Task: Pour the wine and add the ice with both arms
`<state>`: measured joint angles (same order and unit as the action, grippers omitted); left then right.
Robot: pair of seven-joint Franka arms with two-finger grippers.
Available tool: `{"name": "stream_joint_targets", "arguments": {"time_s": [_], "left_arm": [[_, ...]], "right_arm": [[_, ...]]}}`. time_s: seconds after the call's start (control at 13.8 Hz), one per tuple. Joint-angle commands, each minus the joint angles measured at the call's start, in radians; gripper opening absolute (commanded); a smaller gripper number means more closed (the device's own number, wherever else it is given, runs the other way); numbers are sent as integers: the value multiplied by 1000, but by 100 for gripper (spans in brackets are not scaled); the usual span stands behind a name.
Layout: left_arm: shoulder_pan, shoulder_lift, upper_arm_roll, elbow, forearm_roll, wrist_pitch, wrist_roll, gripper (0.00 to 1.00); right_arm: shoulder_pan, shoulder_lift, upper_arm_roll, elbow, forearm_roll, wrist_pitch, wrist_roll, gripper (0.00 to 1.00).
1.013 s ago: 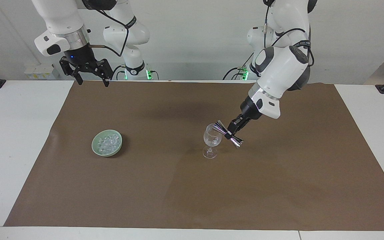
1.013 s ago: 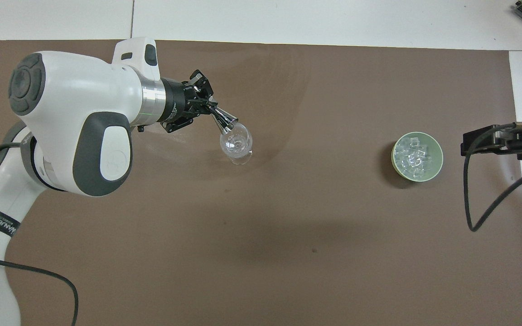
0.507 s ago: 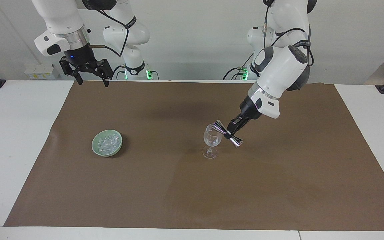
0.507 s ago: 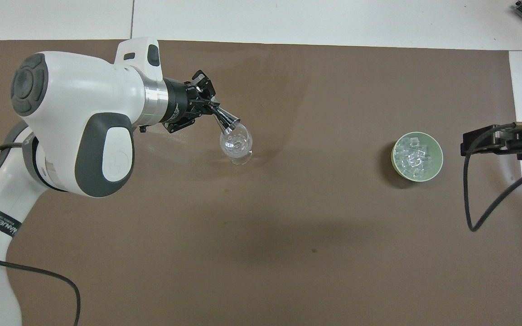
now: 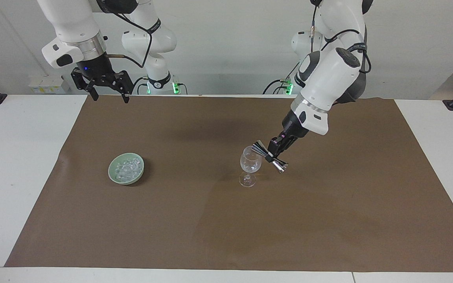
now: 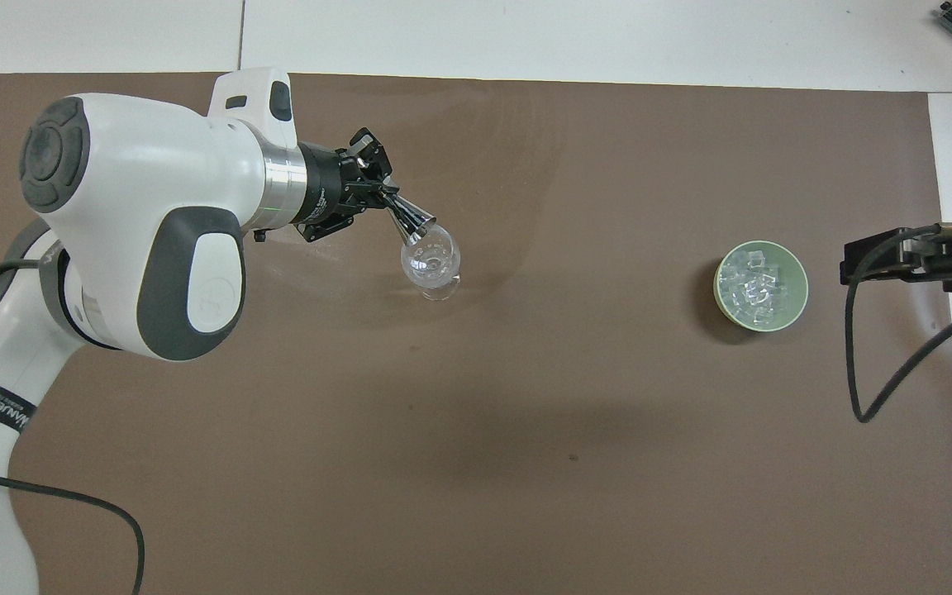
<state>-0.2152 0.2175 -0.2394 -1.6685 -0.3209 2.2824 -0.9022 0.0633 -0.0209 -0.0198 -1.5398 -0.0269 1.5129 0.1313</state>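
A clear stemmed wine glass (image 5: 249,164) stands upright on the brown mat; it also shows in the overhead view (image 6: 432,266). My left gripper (image 5: 276,148) is shut on the waist of a silver double-ended jigger (image 5: 268,157). It holds the jigger tilted, with one mouth at the glass's rim (image 6: 414,225). The ice (image 5: 128,166) is a heap of clear chunks in a pale green bowl (image 5: 111,173), toward the right arm's end. My right gripper (image 5: 109,96) hangs open and empty over the mat's side edge, beside the bowl.
The brown mat (image 5: 210,236) covers most of the white table (image 5: 14,177). In the overhead view the bowl (image 6: 802,285) sits beside the right gripper's tips (image 6: 864,264), and a black cable (image 6: 856,364) hangs from that arm.
My left arm's wrist has risen a little and the jigger's tilt at the glass rim has shifted slightly. The right gripper has barely moved.
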Motion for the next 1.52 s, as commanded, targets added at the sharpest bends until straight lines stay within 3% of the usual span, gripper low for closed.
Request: {"name": "stream_joint_targets", "arguments": {"time_s": [0.0, 0.43, 0.8, 1.01, 1.23, 1.45], "left_arm": [[-27, -17, 14, -7, 32, 6, -29, 0], [14, -17, 12, -16, -21, -6, -64, 0], [163, -23, 11, -30, -337, -144, -17, 0], [278, -17, 12, -53, -508, -260, 51, 0], [413, 0, 12, -85, -645, -403, 91, 0], [525, 43, 12, -86, -699, -533, 111, 0]], "right_arm": [[-14, -31, 3, -49, 5, 41, -21, 100], [-45, -44, -5, -141, 5, 154, -67, 100], [-46, -77, -6, -272, 5, 309, -78, 100], [-48, -48, -8, -302, 5, 363, -116, 100], [-75, -36, -8, -373, 2, 470, -134, 100], [-89, -25, -9, -437, -2, 545, -174, 100]]}}
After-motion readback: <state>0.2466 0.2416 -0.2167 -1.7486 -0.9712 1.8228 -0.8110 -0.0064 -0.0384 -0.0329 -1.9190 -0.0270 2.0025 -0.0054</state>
